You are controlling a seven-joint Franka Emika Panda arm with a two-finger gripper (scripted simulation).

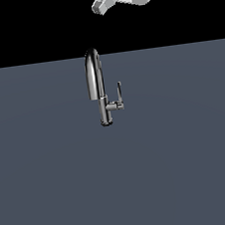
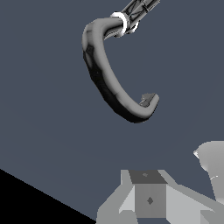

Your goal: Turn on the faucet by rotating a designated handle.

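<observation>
1 shiny faucet (image 1: 99,88) stands on a flat gray floor (image 1: 53,182). It sits near the middle of the exterior view, a bit above the center. Its tall spout (image 1: 93,69) curves up and over, and the open end hangs down on the exterior view's left side of the stem. The stem goes straight down to the floor.

1 short stub sticks out from the stem toward the exterior view's right. On the end of that stub is the handle (image 1: 119,92). It is thin and flat, and it points almost straight up. It is much shorter than the spout.

The gripper (image 1: 103,4) is high up at the top edge of the exterior view. It is light gray, and it is well apart from the faucet. It touches nothing. Only part of it shows, so I cannot tell if its fingers are spread or pressed together.

The wrist view looks down on the faucet (image 2: 105,74) from above, so the spout (image 2: 109,87) looks like a big curved hook over the gray floor (image 2: 43,109). Gray parts of the gripper (image 2: 148,199) show at the edge of that picture. The handle is hard to find in that view.
</observation>
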